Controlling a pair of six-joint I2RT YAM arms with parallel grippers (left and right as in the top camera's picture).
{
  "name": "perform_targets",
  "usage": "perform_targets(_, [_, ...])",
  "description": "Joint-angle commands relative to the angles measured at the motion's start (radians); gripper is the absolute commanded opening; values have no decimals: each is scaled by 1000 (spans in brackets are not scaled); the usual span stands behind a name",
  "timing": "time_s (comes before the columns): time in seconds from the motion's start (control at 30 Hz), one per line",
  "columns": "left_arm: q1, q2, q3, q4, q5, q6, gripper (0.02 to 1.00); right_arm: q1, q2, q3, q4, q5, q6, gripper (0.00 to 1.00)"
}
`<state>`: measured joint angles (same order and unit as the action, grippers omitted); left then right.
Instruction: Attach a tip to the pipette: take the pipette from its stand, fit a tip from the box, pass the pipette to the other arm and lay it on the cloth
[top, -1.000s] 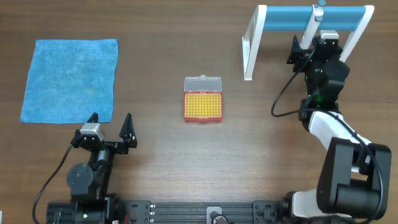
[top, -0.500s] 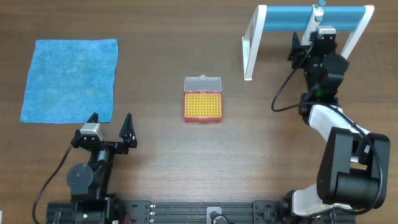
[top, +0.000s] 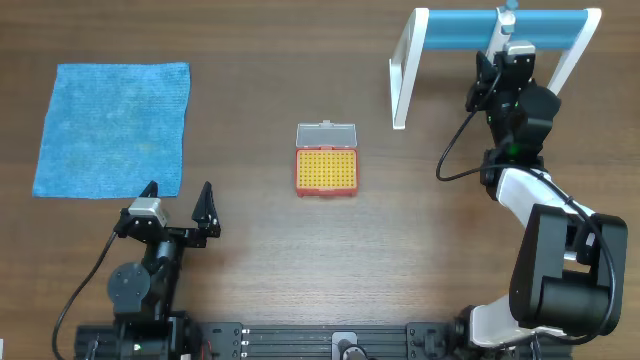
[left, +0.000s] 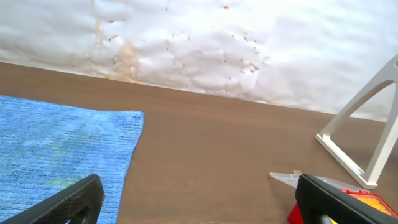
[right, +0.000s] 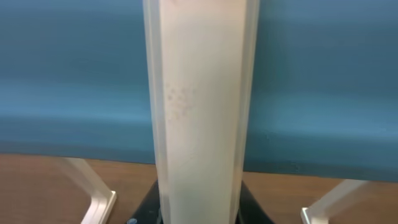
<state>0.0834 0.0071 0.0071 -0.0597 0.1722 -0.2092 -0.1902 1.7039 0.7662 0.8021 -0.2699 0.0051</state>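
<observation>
Right gripper (top: 498, 60) at the stand (top: 450, 28), one o'clock, jaws clamped on the pipette (right: 199, 112)
Left gripper (top: 178, 190) at nine o'clock, jaws wide; cloth (top: 112, 128) at ten

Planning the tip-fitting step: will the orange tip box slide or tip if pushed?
Likely slides rather than tips: the tip box is low and wide on the smooth table, with nothing holding it. It looks like light plastic, so easily moved. Its open lid seems thin, maybe fragile.
</observation>
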Motion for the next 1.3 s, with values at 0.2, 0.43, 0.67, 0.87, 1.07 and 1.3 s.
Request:
perform_targets(0.2, [-2,-4,-2,-8,-11,12,996,-5,-134,19,8,-58,13,71])
perform_targets(0.43, [-2,-4,-2,-8,-11,12,996,-5,-206,19,8,-95,12,73])
perform_targets(0.67, [-2,-4,-2,-8,-11,12,996,55,-212,19,8,-296,116,71])
perform_targets(0.87, [-2,-4,-2,-8,-11,12,996,233,-213,19,-21,-477,137,73])
perform_targets(1.07, [-1,-4,-2,-8,-11,12,996,438,-208,-20,-26,-480,103,73])
perform_targets(1.3, [-2,-4,-2,-8,-11,12,996,589,-182,-242,369,-386,-59,69])
